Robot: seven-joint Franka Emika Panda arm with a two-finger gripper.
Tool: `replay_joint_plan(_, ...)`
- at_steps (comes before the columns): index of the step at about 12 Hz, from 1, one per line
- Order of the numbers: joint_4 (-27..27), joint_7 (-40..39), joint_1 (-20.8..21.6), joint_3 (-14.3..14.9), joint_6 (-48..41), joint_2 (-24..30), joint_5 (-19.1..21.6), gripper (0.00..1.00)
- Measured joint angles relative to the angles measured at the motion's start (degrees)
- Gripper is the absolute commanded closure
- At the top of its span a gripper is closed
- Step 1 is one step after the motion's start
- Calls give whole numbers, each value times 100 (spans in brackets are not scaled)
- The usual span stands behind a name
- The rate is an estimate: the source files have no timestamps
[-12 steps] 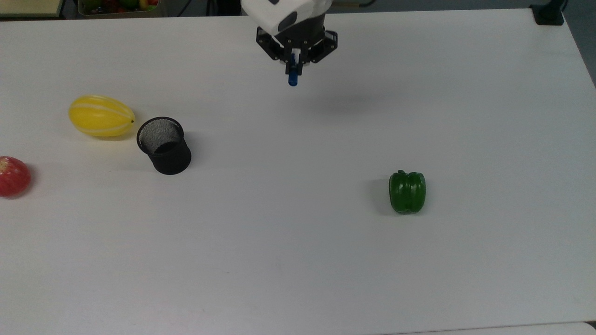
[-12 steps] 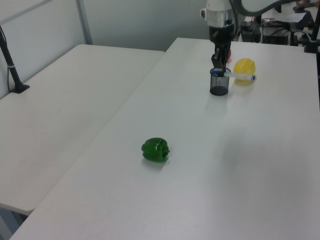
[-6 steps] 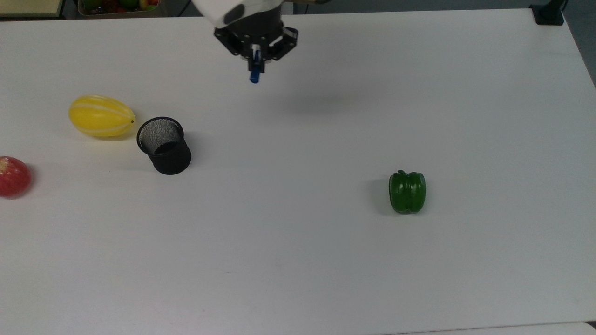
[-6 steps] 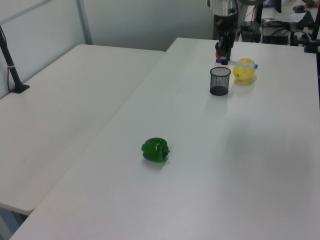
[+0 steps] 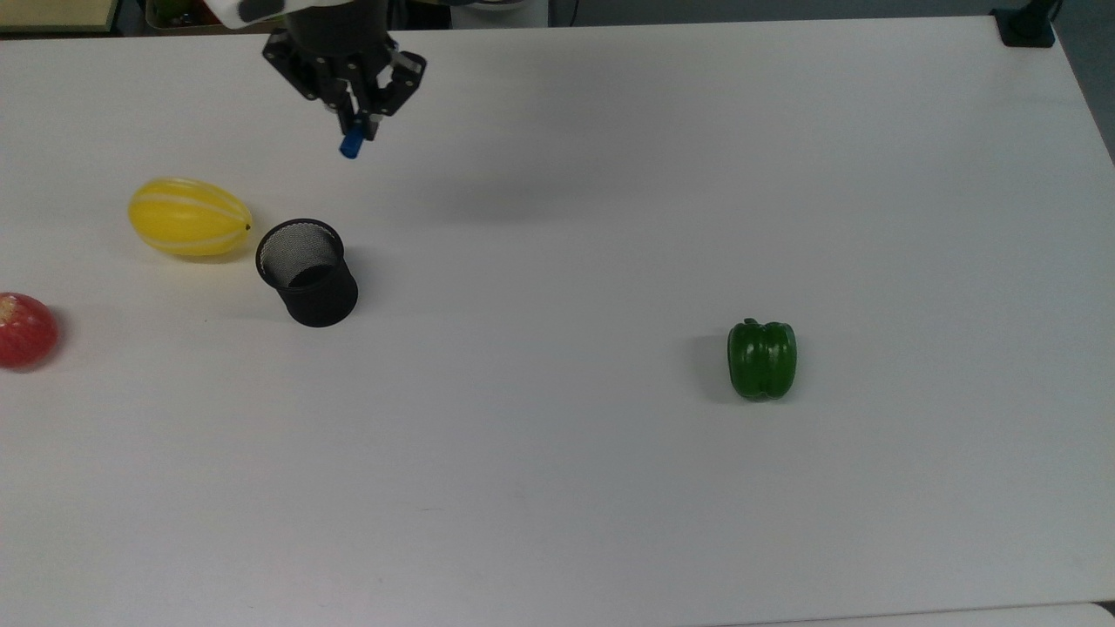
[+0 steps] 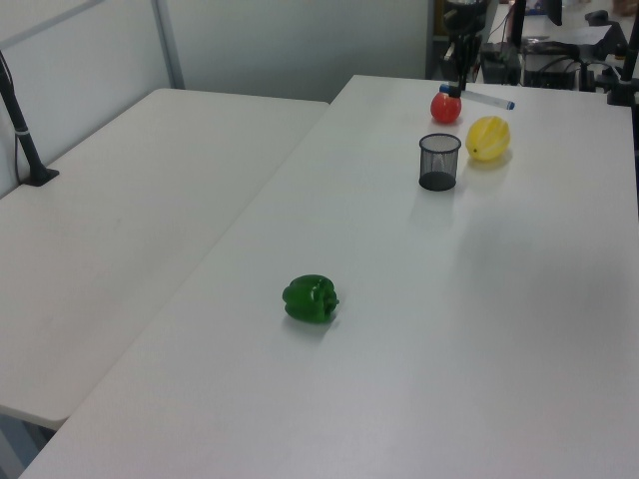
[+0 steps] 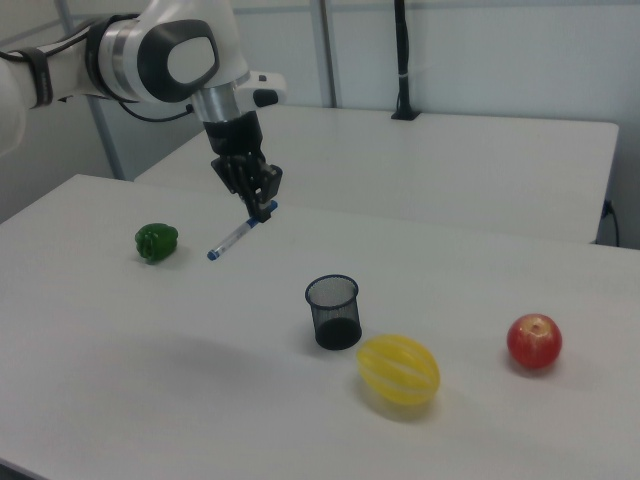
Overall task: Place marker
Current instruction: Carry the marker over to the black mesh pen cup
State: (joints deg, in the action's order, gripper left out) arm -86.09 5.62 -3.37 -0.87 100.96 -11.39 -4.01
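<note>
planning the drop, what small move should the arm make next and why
Probably carry the marker further toward the black mesh cup and tip it upright. The tool grips it near one end, it hangs slanted above the table, and in the right view the upright, open cup sits lower and to the right.

On the white table (image 5: 610,488), a yellow melon (image 5: 189,217) lies beside a black mesh cup (image 5: 307,272), with a red apple (image 5: 24,329) and green pepper (image 5: 762,359) apart.
</note>
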Motion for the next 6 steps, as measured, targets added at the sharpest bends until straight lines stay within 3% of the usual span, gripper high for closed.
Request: replay_joint_plan(6, -435, -4, -353, 4, 1785, -16, -341, 87)
